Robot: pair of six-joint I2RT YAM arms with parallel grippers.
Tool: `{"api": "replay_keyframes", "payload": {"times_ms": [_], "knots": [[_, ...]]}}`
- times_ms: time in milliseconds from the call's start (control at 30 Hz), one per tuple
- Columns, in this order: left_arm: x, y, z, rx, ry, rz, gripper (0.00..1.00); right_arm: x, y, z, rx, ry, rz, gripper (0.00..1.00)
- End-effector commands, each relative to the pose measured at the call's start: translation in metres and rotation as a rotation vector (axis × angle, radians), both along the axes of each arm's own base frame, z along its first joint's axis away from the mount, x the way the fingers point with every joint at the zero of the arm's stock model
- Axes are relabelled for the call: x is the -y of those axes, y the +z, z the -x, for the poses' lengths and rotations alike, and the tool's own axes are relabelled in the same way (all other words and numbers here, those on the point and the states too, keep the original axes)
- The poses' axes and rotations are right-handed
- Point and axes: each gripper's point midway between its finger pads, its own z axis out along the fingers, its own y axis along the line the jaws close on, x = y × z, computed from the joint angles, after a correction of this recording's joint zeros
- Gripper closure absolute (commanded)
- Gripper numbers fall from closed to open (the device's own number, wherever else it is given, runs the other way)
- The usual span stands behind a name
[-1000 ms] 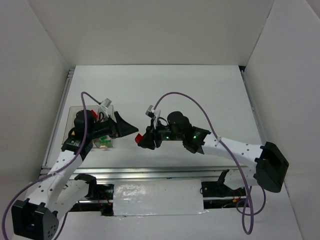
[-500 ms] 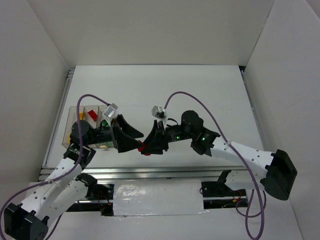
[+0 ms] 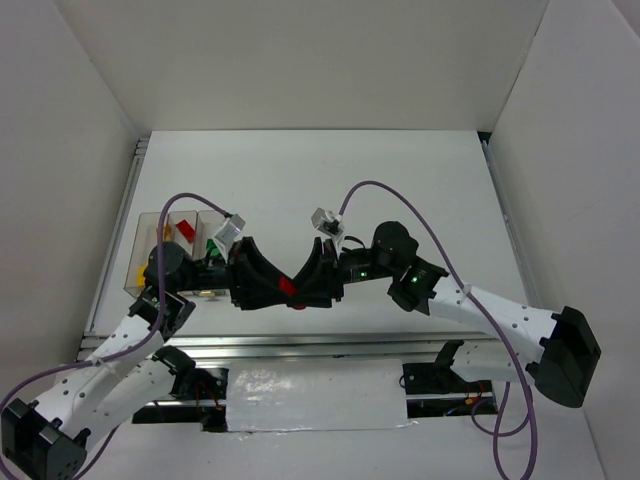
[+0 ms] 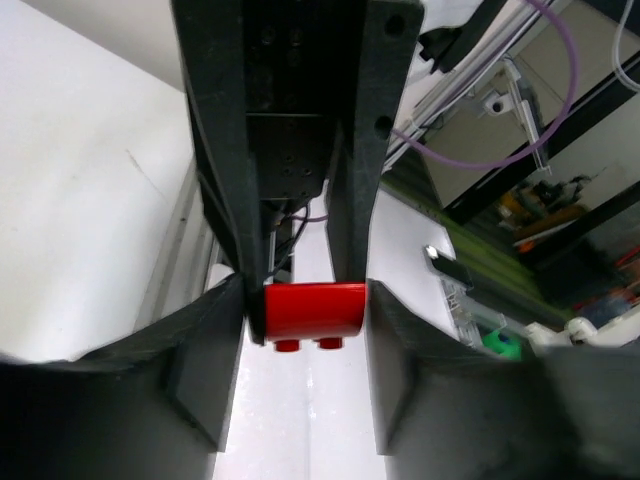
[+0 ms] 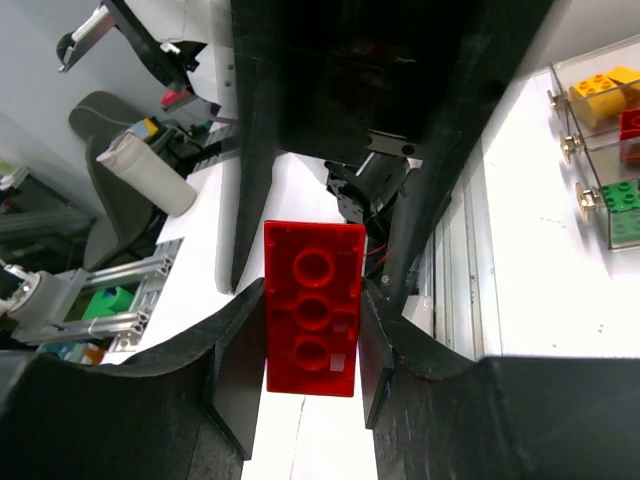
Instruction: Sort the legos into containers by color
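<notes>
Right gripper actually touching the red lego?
Touching. The right wrist view shows the red lego clamped between the jaws of the right gripper, both pressed flat against its long sides with no gap.

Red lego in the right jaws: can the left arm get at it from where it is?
Probably yes. The left gripper has its open jaws on either side of the red lego, which the right gripper holds, and nothing else sits between them.

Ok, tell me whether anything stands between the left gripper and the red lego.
Nothing visible does. The red lego, clamped in the right gripper, sits directly between the open fingers of the left gripper.
</notes>
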Motion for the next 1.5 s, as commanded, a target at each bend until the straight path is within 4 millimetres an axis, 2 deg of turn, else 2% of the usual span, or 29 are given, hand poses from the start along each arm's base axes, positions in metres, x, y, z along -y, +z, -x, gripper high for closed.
{"api": "replay_keyframes", "payload": {"times_ms": [0,33,67,133,233,333,367,467,567,667,833,967,1167,1267,1467], "knots": [[0.002,0.016,-0.001,0.092,0.003,0.022,0.47,0.004,0.013,-0.005,0.033,-0.039,-0.039,1.00],[0.002,0.018,-0.001,0.093,0.003,0.022,0.54,0.004,0.011,-0.005,0.031,-0.043,-0.033,1.00],[0.003,0.017,-0.004,0.090,0.009,0.019,0.68,0.003,0.009,-0.006,0.029,-0.046,-0.026,1.00],[0.004,0.018,-0.007,0.091,0.020,0.013,0.82,0.003,0.005,-0.008,0.027,-0.051,-0.018,1.00],[0.004,0.020,-0.011,0.092,0.034,0.010,0.87,0.003,0.000,-0.009,0.025,-0.059,-0.009,1.00],[0.004,0.028,-0.009,0.112,0.021,0.031,0.81,0.004,-0.005,-0.009,0.031,-0.054,0.004,0.99],[0.005,0.030,-0.008,0.116,0.019,0.035,0.63,0.004,-0.005,-0.008,0.029,-0.048,0.007,0.99],[0.004,0.035,-0.009,0.123,0.025,0.032,0.44,0.005,-0.004,-0.006,0.036,-0.044,0.004,0.98],[0.004,0.036,-0.013,0.124,0.044,0.020,0.38,0.008,-0.003,-0.005,0.048,-0.047,-0.001,0.98],[0.004,0.035,-0.017,0.121,0.067,0.006,0.25,0.009,-0.002,-0.003,0.055,-0.043,-0.003,0.98],[0.005,0.036,-0.017,0.119,0.060,0.009,0.21,0.011,-0.004,-0.003,0.057,-0.049,0.004,0.95],[0.005,0.038,-0.017,0.130,0.055,0.010,0.22,0.013,-0.004,-0.003,0.061,-0.055,-0.001,0.95],[0.006,0.026,-0.017,0.111,0.051,-0.016,0.21,0.019,0.008,-0.003,0.087,-0.095,-0.023,0.95],[0.006,0.020,-0.018,0.099,0.050,-0.016,0.23,0.020,0.008,-0.010,0.091,-0.130,-0.017,0.95],[0.005,0.027,-0.016,0.119,0.044,-0.009,0.32,0.016,0.002,-0.017,0.076,-0.156,0.005,0.96]]}}
